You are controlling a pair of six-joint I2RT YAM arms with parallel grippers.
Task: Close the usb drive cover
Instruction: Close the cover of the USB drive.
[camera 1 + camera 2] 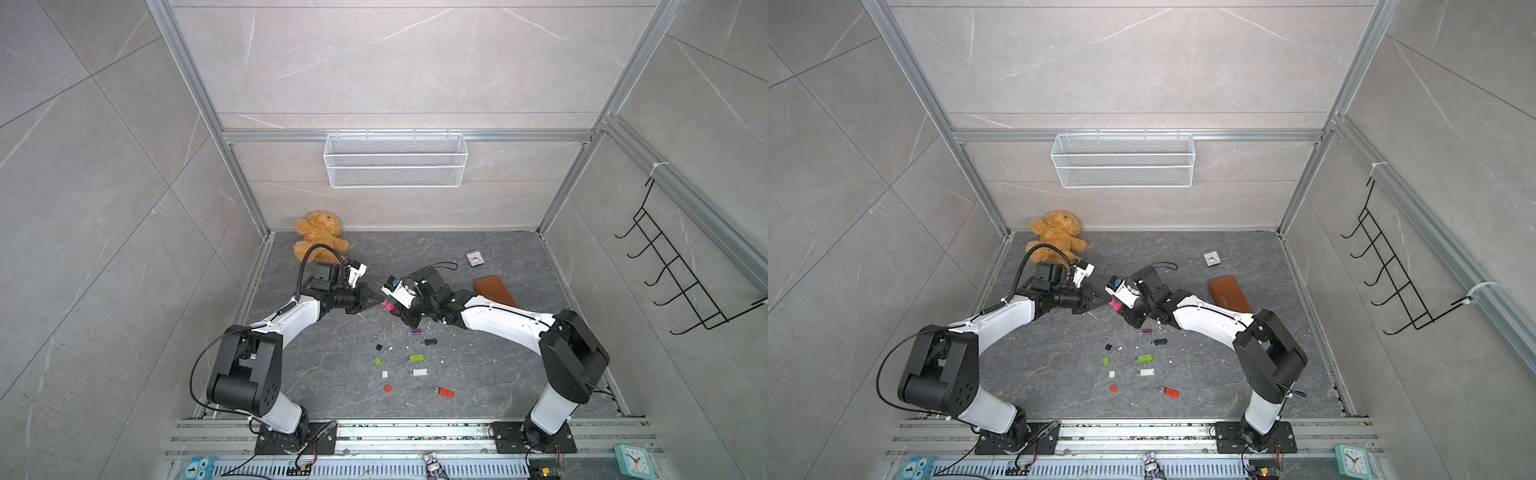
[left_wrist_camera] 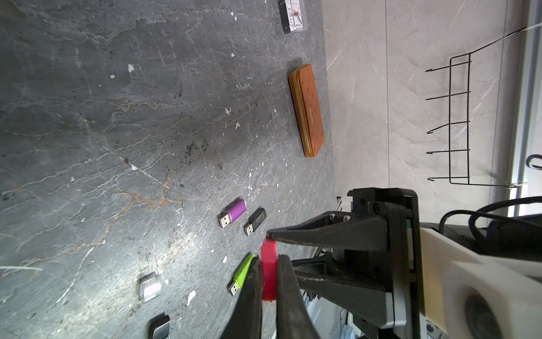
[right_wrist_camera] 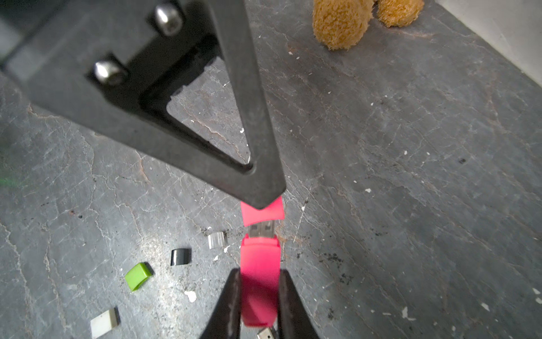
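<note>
Left gripper (image 2: 269,257), reaching inward over the slab (image 1: 498,374), is clamping the cap (image 3: 262,212). Right gripper (image 3: 259,271) is facing it, clamping the drive (image 3: 259,261).

Above the worktop (image 1: 1225,365), the left end effector (image 1: 1104,300) and right end effector (image 1: 1120,309) meet tip to tip, closed on a pink cap (image 1: 1110,302) and a pink drive (image 1: 1116,306). Nearer the bases lie a purple drive (image 1: 1147,331), black drive (image 1: 1159,341), green drive (image 1: 1145,358), white drive (image 1: 1147,372) and red drive (image 1: 1170,392), with loose caps (image 1: 1106,361) beside them. A teddy (image 1: 1057,230), clock (image 1: 1211,258) and wallet (image 1: 1229,295) lie farther back.
</note>
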